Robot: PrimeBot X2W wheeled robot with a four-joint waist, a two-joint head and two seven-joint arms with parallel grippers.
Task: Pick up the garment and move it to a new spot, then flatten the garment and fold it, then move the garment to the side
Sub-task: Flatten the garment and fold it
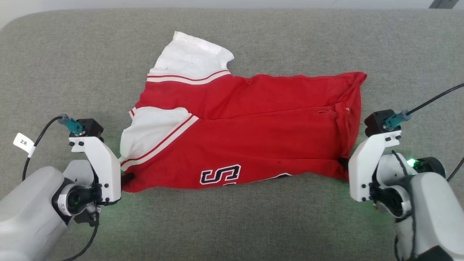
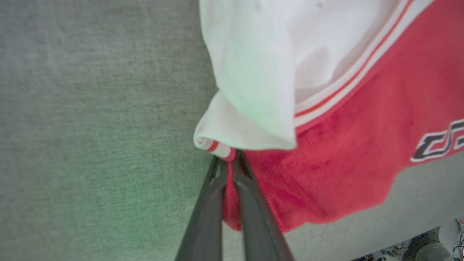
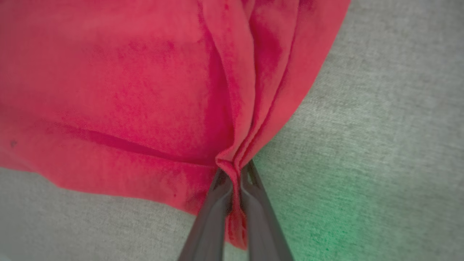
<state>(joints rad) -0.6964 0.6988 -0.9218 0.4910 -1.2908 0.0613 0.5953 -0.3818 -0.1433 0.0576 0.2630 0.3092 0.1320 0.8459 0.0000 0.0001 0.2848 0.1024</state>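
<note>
- Pinching only thin corners: left tool (image 2: 227,165) and right tool (image 3: 235,172) are both clamped on the garment (image 1: 253,130), mid-frame on the grey surface (image 1: 72,54).
- Lifting unevenly could slip a corner free, spoiling the fold.

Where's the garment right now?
Head view, centre: the garment lies on the grey fabric surface, its near corners pinched by the left tool and right tool.
</note>
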